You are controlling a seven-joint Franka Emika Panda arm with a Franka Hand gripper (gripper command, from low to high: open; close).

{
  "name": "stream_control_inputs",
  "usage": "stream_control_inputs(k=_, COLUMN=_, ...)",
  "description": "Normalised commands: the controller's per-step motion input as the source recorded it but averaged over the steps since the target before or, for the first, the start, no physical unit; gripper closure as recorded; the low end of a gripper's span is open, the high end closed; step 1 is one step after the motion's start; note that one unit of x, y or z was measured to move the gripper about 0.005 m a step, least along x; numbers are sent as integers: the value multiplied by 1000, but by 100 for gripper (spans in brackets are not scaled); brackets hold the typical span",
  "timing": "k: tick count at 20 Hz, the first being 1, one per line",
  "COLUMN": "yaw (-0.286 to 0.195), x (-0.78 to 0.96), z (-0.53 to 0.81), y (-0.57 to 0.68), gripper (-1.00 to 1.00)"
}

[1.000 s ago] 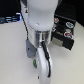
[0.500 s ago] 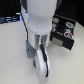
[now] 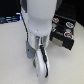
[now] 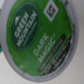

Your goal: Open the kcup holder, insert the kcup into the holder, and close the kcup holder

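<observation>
Exterior view, left third: we saw a pale table surface with a dark strip of background along the upper left of the frame.
Exterior view, centre: we saw the white arm coming down from the top edge and filling the middle of the frame, with a grey joint below it and a rounded white part reaching the bottom edge.
Gripper: we could make out the gripper only as that blurred lower end of the arm, low and centre in the frame; its fingers were not resolved, so we could not tell whether they were apart, together or clamped on anything.
Exterior view, right third: we saw the kcup holder, a black boxy unit at the right of the frame, partly hidden behind the arm, with pale marks on the face turned toward the camera. We could not tell whether it stood open or closed.
Wrist view, whole frame: we saw the kcup filling almost the entire picture, its green lid tilted in the frame.
Wrist view, upper left: we read a dark oval badge with pale lettering, "GREEN MOUNTAIN".
Wrist view, centre to right: we read "DARK MAGIC" in pale letters across the green.
Wrist view, edges: we saw the whitish rim curving along the lower left, and a pale patch in the upper right corner.
Kcup place: we could see it in the exterior view as a small green patch at the gripper's lower end, but we could not tell what it rested on or whether anything held it.
</observation>
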Motion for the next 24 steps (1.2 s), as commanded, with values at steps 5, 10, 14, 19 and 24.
stream_control_inputs(k=5, yaw=1, x=37, z=99, y=59, gripper=100)
stream_control_inputs(k=10, yaw=-6, x=38, z=98, y=68, gripper=100)
stream_control_inputs(k=14, yaw=14, x=45, z=110, y=86, gripper=100)
stream_control_inputs(k=19, yaw=-10, x=56, z=226, y=125, gripper=100)
stream_control_inputs(k=24, yaw=14, x=21, z=680, y=366, gripper=100)
